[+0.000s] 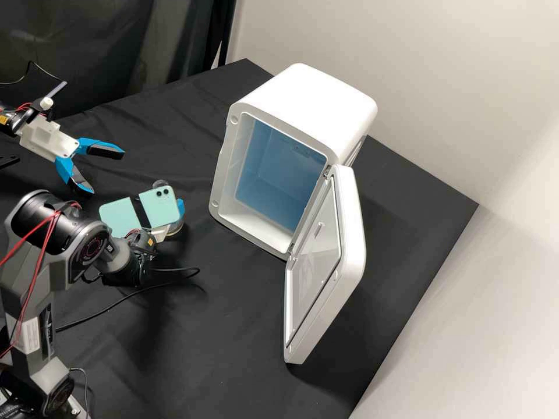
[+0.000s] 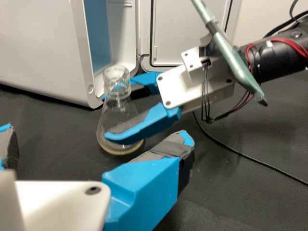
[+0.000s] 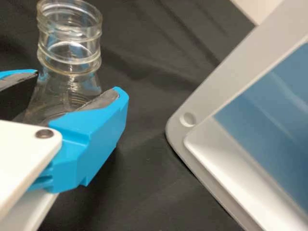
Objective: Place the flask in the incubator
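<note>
- Held upright, the flask (image 2: 114,115) (image 3: 67,62) is clear glass, a cone body under a ribbed neck and an open mouth, with a yellowish tint at its base.
- It is just in front of the incubator (image 1: 314,105) (image 2: 43,48), outside it and near the lower corner of the open front.
- The right gripper (image 2: 118,108) (image 3: 65,91) pinches the flask low on the cone. One blue finger lies on each side, and the grey pads (image 3: 103,98) press the glass below the neck.
- The right arm comes in low from the near left of the high view, with its wrist level and pointing toward the incubator. A mint-green phone (image 1: 160,206) rides on top of the wrist and covers most of the flask from above.
- A white label (image 1: 35,334) on that arm's lower link carries print too small to read.
- The left gripper (image 1: 103,171) hangs above the tabletop to the left of the flask, apart from it. Its fingers are spread wide with nothing between them, and it is aimed toward the flask and the right gripper.
- The incubator is a white box with a pale blue inside, and its front faces the arms. Its door (image 1: 343,250) is swung fully open on the right-hand hinge.
- A thin black cable (image 1: 116,299) trails over the tabletop beneath the right arm.
</note>
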Tool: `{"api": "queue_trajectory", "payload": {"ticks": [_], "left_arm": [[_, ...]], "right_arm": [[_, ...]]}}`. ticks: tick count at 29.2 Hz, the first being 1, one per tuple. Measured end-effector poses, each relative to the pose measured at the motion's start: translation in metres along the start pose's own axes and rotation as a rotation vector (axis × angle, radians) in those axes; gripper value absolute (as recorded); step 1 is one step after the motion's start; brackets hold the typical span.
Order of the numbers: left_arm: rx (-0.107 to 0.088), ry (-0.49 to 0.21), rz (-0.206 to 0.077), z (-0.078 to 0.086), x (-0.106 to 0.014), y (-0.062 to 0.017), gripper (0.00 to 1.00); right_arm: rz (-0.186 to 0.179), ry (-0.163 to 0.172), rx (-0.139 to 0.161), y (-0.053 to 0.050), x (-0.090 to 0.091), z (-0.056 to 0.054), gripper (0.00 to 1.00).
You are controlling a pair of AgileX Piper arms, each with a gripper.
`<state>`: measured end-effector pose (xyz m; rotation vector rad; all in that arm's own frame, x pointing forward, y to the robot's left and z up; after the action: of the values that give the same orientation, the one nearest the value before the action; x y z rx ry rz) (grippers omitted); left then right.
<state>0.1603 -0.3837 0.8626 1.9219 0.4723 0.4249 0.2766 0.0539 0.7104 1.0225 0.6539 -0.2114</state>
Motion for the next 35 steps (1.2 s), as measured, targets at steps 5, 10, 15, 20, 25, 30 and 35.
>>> {"api": "queue_trajectory", "payload": {"ticks": [5, 10, 15, 20, 25, 30, 35], "left_arm": [[0.0, 0.0, 0.0, 0.0, 0.0, 0.0, 1.0], [0.0, -0.002, 0.006, 0.0, -0.001, 0.0008, 1.0], [-0.004, -0.001, 0.01, 0.0, -0.001, 0.0015, 1.0], [-0.003, -0.003, 0.01, 0.001, -0.001, 0.0013, 1.0], [-0.001, -0.012, 0.016, 0.002, -0.002, 0.0022, 1.0], [-0.001, -0.014, 0.023, 0.002, -0.003, 0.0031, 1.0], [-0.005, -0.016, 0.036, 0.003, -0.005, 0.0048, 1.0]], "right_arm": [[0.035, -0.009, -0.004, 0.009, -0.006, 0.001, 0.0], [0.049, -0.016, -0.002, 0.011, -0.011, 0.003, 0.0], [0.055, -0.024, 0.003, 0.011, -0.012, 0.005, 0.0], [0.071, -0.037, 0.008, 0.015, -0.016, 0.009, 0.0], [0.108, -0.047, 0.02, 0.023, -0.021, 0.011, 0.0], [0.141, -0.056, 0.048, 0.03, -0.026, 0.014, 0.0], [0.163, -0.05, 0.053, 0.033, -0.028, 0.014, 0.0]]}}
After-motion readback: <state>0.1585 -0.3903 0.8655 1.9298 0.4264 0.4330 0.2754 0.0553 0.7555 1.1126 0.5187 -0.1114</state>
